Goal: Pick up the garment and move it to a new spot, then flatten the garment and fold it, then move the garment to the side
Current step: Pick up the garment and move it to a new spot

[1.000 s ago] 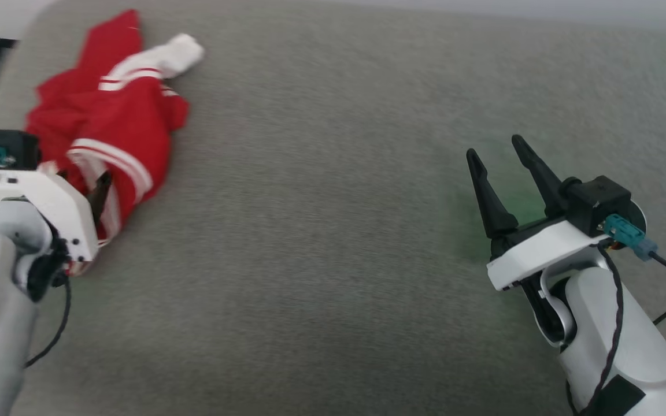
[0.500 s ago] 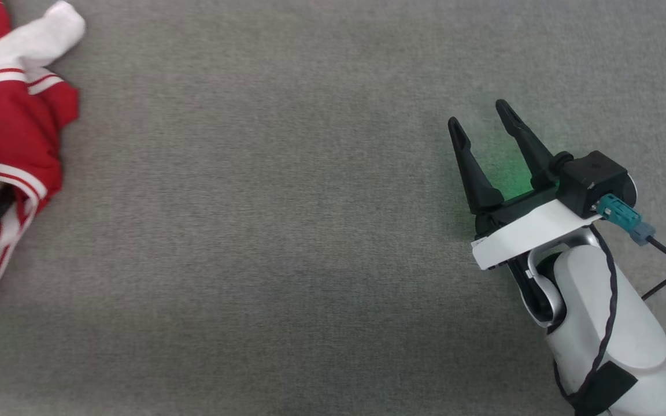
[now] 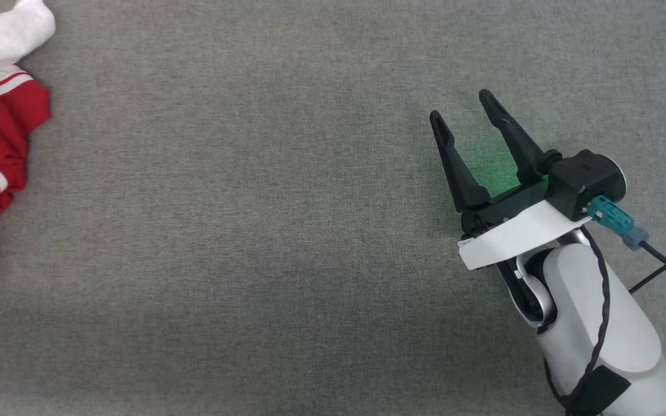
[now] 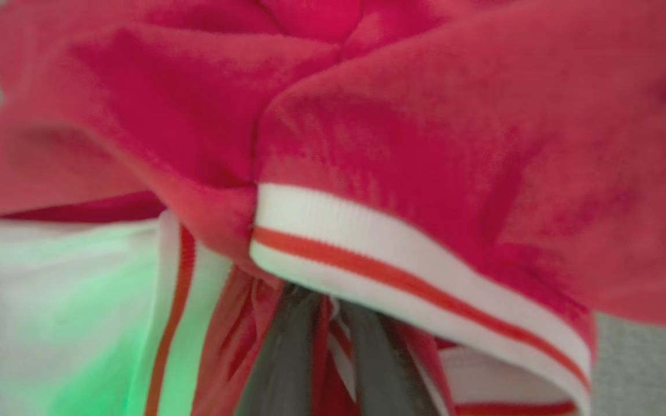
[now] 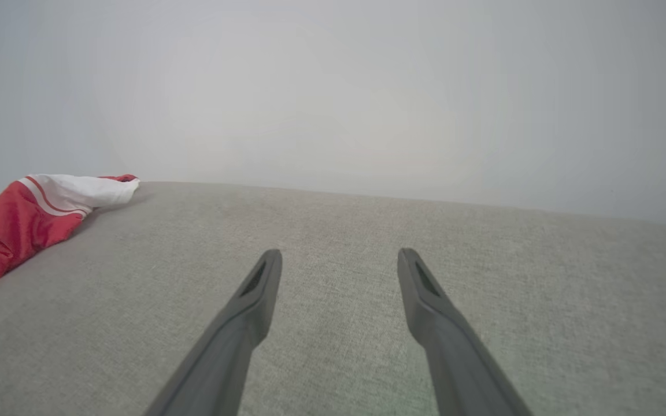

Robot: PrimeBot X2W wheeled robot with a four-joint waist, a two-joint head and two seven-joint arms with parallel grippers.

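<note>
A: State of the right gripper [image 3: 459, 104]?
B: Released. Its fingers are spread wide above the grey fabric surface [image 3: 252, 231], with a green glow on the weave beneath. A teal connector [image 3: 613, 222] sits at its wrist.
A: And the left gripper [image 4: 328, 312]?
B: In the left wrist view, two dark fingers sit close together, tips under the white-striped hem, with a fold of the garment [image 4: 425, 115] pinched between them. Clenched on cloth.
A: Garment position?
B: In the head view it is bunched at the left edge, well apart from the right gripper. The right wrist view adds a white sleeve end lying on the surface, with a pale wall [image 5: 333, 86] beyond.
</note>
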